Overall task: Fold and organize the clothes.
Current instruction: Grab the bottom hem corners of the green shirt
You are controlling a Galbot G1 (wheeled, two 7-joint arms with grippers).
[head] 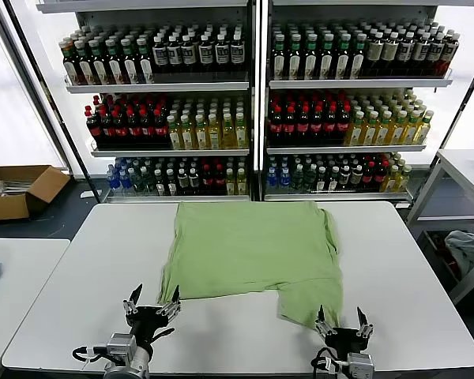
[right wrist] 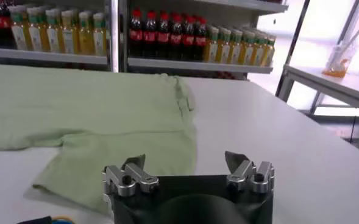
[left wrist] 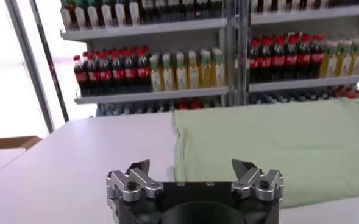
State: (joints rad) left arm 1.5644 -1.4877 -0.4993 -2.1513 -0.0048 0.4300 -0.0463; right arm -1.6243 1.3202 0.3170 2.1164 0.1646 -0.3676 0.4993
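- The shirt (head: pixel 253 253) lies spread plain side up on the white tabletop (head: pixel 411 276); it looks light, soft and floppy.
- Left tool (head: pixel 152 306) and right tool (head: pixel 343 324) hover at its near hem, both spread apart, empty.
- Best pinched at hem corners or the sleeve (head: pixel 306 304).

Soft matt cloth shirt (head: pixel 253 249) lies on a smooth, faintly glossy white table (head: pixel 411 268).

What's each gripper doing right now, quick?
Left gripper: open, empty, at the shirt's near left corner.
Right gripper: open, empty, by the shirt's near right flap.
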